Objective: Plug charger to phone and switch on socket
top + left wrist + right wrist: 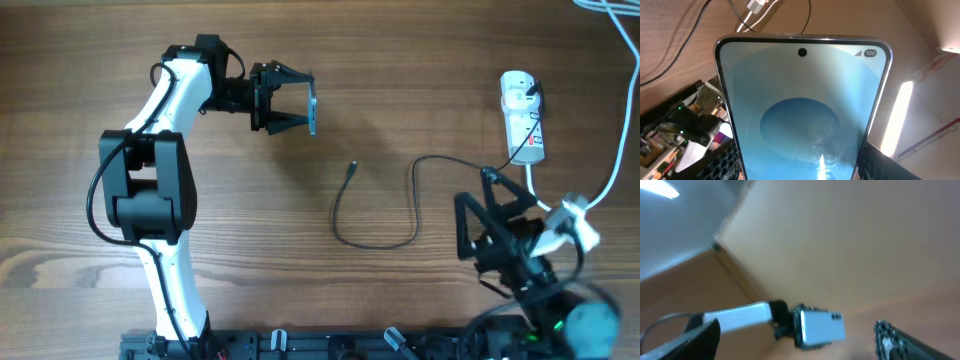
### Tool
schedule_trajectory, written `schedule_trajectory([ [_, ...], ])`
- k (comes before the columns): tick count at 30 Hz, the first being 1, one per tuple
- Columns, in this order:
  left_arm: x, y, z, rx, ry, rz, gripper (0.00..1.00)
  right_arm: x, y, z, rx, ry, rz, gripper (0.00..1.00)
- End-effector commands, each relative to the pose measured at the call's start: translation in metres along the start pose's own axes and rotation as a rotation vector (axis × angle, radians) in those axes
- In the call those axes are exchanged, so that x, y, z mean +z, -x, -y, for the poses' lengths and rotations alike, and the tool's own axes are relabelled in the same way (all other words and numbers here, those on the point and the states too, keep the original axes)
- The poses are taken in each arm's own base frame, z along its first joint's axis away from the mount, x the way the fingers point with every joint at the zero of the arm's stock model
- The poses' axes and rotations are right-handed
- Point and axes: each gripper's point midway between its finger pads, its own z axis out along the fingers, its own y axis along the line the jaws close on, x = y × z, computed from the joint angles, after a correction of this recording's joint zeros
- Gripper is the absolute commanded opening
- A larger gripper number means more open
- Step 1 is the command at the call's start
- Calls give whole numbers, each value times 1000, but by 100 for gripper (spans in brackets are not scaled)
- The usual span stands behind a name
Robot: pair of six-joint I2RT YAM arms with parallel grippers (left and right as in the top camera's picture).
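Observation:
My left gripper [308, 105] is shut on the phone [312, 108], holding it on edge above the table's upper left. In the left wrist view the phone [802, 110] fills the frame with its blue screen lit, between the two fingers [715, 162]. The charger [375, 243], a thin black cable, loops across the middle of the table, and its plug tip [352, 168] lies free to the right of the phone. The white socket [522, 115] lies at the far right. Below it my right gripper [472, 187] stands open and empty. The right wrist view shows the phone's grey back [822, 327] in the distance.
A white cord [615, 150] runs from the top right corner down past the socket to the right arm. Dark and white cables [747, 15] cross the top of the left wrist view. The left arm's body [150, 180] occupies the table's left side.

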Motion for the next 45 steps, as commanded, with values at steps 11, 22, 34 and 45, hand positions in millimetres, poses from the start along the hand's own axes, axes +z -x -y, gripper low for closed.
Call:
schedule_trajectory([
  [11,15,-25,13,56,-22,-61,68,59,2,-16,41,-92,-648,100],
  [22,15,-25,13,56,-22,-61,69,65,-64,0,-77,-275,-926,94],
  [34,15,-25,13,56,-22,-61,69,49,-26,93,-233,-1130,-752,100],
  [45,15,-26,13,45,-22,-61,69,49,-30,162,-300,-1380,-795,100],
])
